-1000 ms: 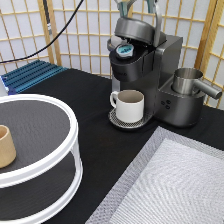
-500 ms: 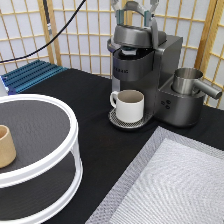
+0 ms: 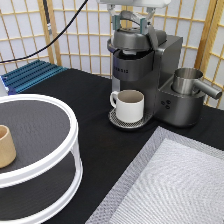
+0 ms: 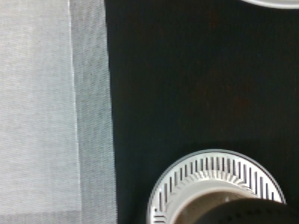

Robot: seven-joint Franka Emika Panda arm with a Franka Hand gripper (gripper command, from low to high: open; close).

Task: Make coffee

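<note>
The dark grey coffee machine (image 3: 150,75) stands at the exterior view's top centre with its lid (image 3: 131,41) down. The coffee pod is hidden; I see no blue foil top. A white handled mug (image 3: 130,105) stands on the round drip tray (image 3: 115,120) under the spout. My gripper (image 3: 132,22) is right above the lid, its fingers (image 3: 116,22) spread open on either side of the lid's top, holding nothing. The wrist view looks down on the slotted drip tray (image 4: 221,170) and the mug's rim (image 4: 228,210).
A white two-tier round shelf (image 3: 65,150) at the exterior view's left carries a tan wooden cup (image 3: 5,146). A grey mat (image 3: 170,185) lies at the bottom right, also in the wrist view (image 4: 33,100). A steel jug (image 3: 189,82) sits on the machine's right side. A blue rack (image 3: 30,75) lies at far left.
The machine's lid was up with the blue-topped pod showing in the chamber; the lid has since come down and hides the pod. My gripper went down with it.
</note>
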